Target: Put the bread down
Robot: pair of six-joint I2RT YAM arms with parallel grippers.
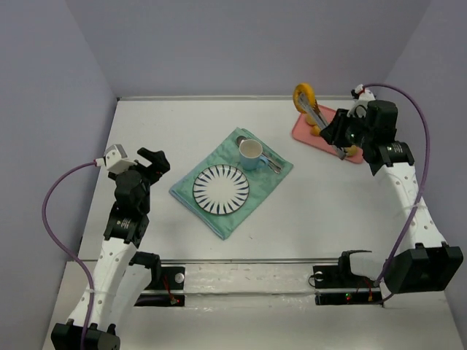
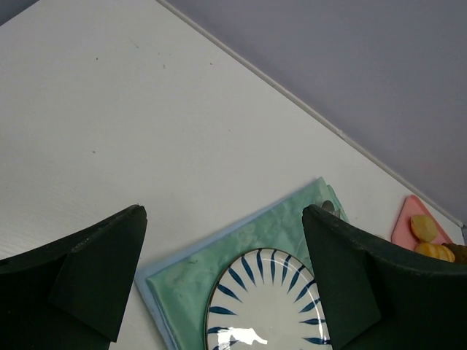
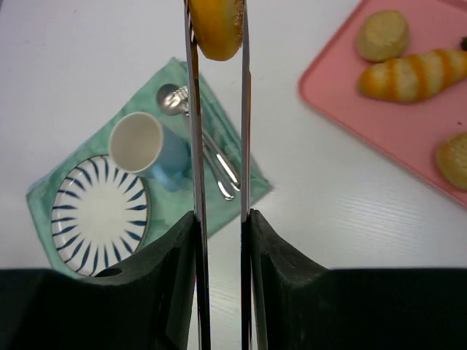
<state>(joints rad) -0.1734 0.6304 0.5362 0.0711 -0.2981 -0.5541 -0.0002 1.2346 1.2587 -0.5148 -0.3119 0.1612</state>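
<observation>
The bread (image 1: 304, 96) is a golden-orange ring, pinched upright between the tips of long metal tongs (image 1: 321, 118) above the far end of the pink tray (image 1: 305, 131). My right gripper (image 1: 337, 135) is shut on the tongs' handles. In the right wrist view the bread (image 3: 216, 25) sits at the top edge between the two tong blades (image 3: 195, 146), with my right gripper (image 3: 221, 219) clamped round them. My left gripper (image 1: 155, 162) is open and empty at the left of the table, also open in its own view (image 2: 222, 215).
A blue-striped white plate (image 1: 220, 189) lies on a green cloth (image 1: 197, 191) mid-table, with a blue cup (image 1: 252, 153) and cutlery (image 3: 211, 157) behind it. The pink tray (image 3: 343, 95) holds small buns (image 3: 382, 34) and a long striped pastry (image 3: 408, 73).
</observation>
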